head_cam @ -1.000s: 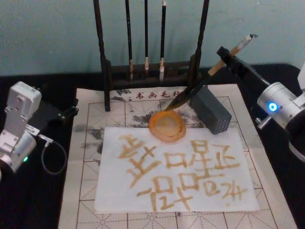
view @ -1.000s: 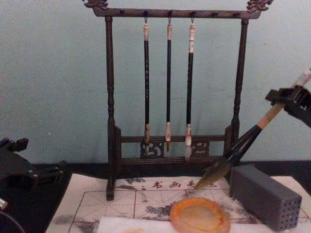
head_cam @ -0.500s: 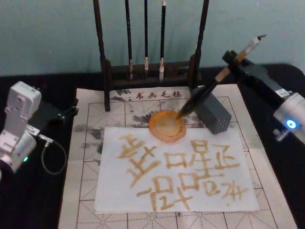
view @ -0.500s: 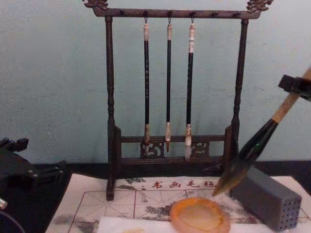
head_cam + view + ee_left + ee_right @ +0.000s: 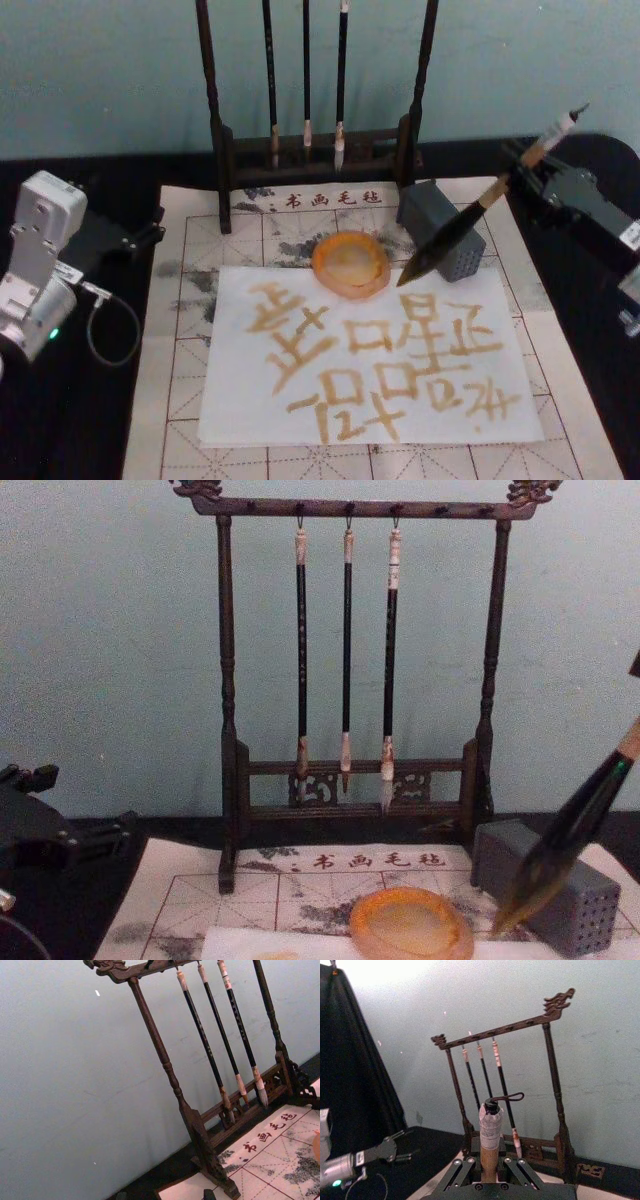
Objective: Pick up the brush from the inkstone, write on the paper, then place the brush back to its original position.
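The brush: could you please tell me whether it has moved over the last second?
Yes: the brush tip has swung away from the inkstone, rightward and nearer the robot, to the front of the grey block.

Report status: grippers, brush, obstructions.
Right gripper shut on brush, tilted, tip at paper top edge, right of inkstone. Left gripper parked left. Grey block close behind tip.

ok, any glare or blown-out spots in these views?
Right wrist view: wall blown out white beside the dark cloth; brush handle evenly lit. Head view: paper not washed out, strokes readable. Chest view: wall evenly lit, no glare.
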